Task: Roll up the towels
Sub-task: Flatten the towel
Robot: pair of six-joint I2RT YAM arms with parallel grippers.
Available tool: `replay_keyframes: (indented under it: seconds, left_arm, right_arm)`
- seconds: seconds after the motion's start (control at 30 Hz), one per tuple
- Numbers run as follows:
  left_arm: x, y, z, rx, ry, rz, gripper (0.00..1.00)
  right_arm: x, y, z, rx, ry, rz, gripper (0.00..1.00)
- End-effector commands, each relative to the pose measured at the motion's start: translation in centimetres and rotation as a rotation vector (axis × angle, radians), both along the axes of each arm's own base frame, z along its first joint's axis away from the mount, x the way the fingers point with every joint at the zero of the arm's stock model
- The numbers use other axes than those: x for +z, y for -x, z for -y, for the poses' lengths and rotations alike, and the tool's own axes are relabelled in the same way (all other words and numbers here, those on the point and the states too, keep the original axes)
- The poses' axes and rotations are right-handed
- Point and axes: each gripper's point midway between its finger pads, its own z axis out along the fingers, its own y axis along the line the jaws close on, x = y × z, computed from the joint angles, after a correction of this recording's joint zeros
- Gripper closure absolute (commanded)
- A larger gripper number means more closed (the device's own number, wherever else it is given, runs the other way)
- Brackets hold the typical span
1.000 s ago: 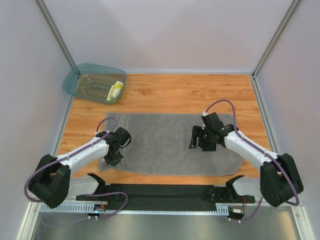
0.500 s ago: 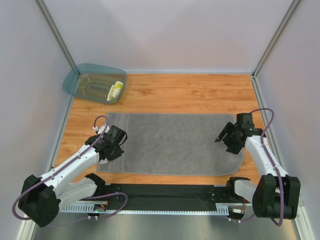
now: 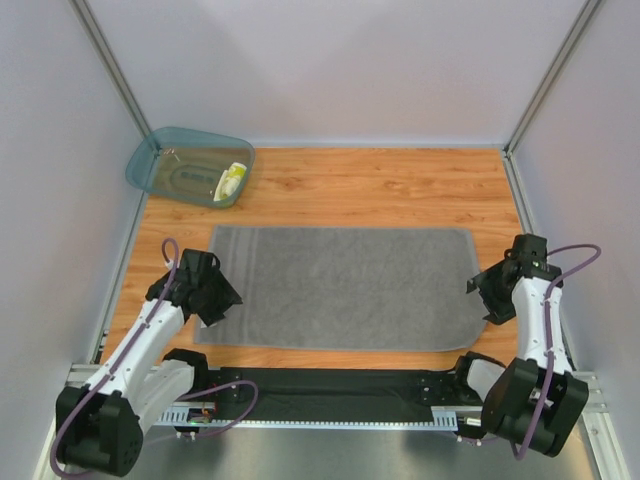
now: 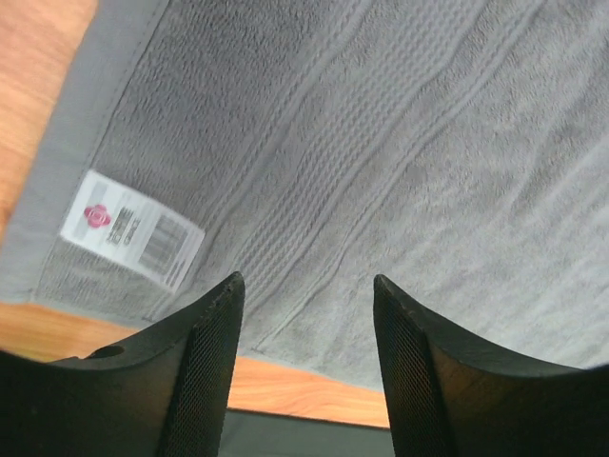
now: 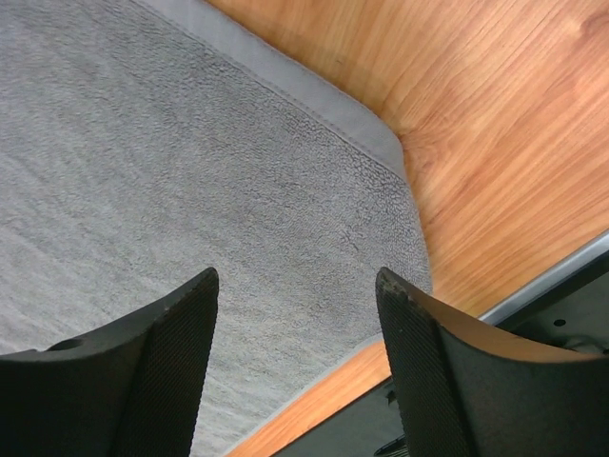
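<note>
- My left arm is folded low, elbow out, at the near-left corner of the grey towel [image 3: 345,285]. The left gripper [image 3: 205,292] is over that corner, jaws apart and empty, with the white tag [image 4: 131,228] close by.
- My right arm rises steeply from its base. The right gripper [image 3: 490,297] is over the towel's rounded near-right corner, jaws spread and holding nothing.
- The grey towel lies flat on the table [image 3: 380,185].
- The yellow-and-white cloth [image 3: 232,181] sits in the teal tub [image 3: 150,165], far left.

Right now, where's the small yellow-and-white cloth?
Top view, back left: the yellow-and-white cloth lies inside the teal tub at its right end, beyond the grey towel's far-left corner.
</note>
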Motion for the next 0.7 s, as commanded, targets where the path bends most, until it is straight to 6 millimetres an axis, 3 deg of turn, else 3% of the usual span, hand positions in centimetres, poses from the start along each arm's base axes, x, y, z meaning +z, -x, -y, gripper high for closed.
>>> replay_keyframes:
  seconds: [0.0,0.07,0.17,0.2,0.27,0.3,0.33,0.37,0.4,0.43,0.5,0.53,0.57,0.6,0.67]
  left_arm:
    - [-0.2,-1.9,1.4,-0.060,0.078,0.029,0.39]
    - [-0.1,-3.4,1.7,-0.112,0.076,0.054,0.47]
    - [0.9,-5.5,1.0,-0.122,0.013,0.078,0.48]
    - [1.9,-6.6,0.8,-0.117,-0.007,0.103,0.48]
    - [1.7,-7.8,0.6,-0.115,-0.030,0.084,0.48]
    - [2.9,-9.3,0.7,-0.115,-0.035,0.111,0.48]
    - [2.1,-9.9,0.7,-0.116,-0.046,0.071,0.48]
    - [2.1,-10.8,0.5,-0.121,-0.064,0.069,0.48]
    - [3.3,-12.6,0.7,-0.130,-0.068,0.101,0.48]
    - [1.8,-13.1,0.8,-0.141,-0.078,0.033,0.48]
    - [2.2,-15.5,0.6,-0.150,-0.118,0.030,0.51]
    - [0.5,-15.5,0.7,-0.160,-0.122,-0.038,0.52]
    - [-0.7,-17.0,1.6,-0.180,-0.120,-0.064,0.54]
    - [-0.7,-17.0,1.6,-0.181,-0.119,-0.064,0.54]
    - [-0.6,-18.0,2.2,-0.192,-0.124,-0.052,0.54]
  right_arm:
    - [-1.8,-1.7,-0.6,-0.013,-0.088,-0.024,0.37]
    - [-1.2,-4.7,-0.4,0.023,-0.105,0.054,0.38]
    - [-0.5,-8.1,-0.5,0.087,-0.126,0.128,0.38]
    - [0.8,-9.9,-0.3,0.114,-0.121,0.174,0.39]
    - [0.6,-11.8,-0.6,0.169,-0.122,0.173,0.39]
    - [0.4,-13.2,-1.0,0.202,-0.140,0.172,0.39]
    - [0.3,-14.3,-1.2,0.227,-0.144,0.186,0.39]
    - [-0.2,-14.9,-1.0,0.232,-0.147,0.169,0.39]
    - [-1.9,-15.3,-1.0,0.233,-0.169,0.120,0.38]
    - [-1.8,-16.5,-0.7,0.236,-0.167,0.127,0.38]
    - [-4.2,-17.5,-0.9,0.232,-0.224,0.073,0.39]
    - [-4.2,-18.7,-1.0,0.241,-0.236,0.086,0.39]
    - [-6.6,-19.7,-1.0,0.227,-0.260,0.037,0.41]
    - [-6.2,-20.2,-0.9,0.229,-0.254,0.050,0.41]
    - [-7.4,-20.6,-0.3,0.195,-0.244,0.027,0.42]
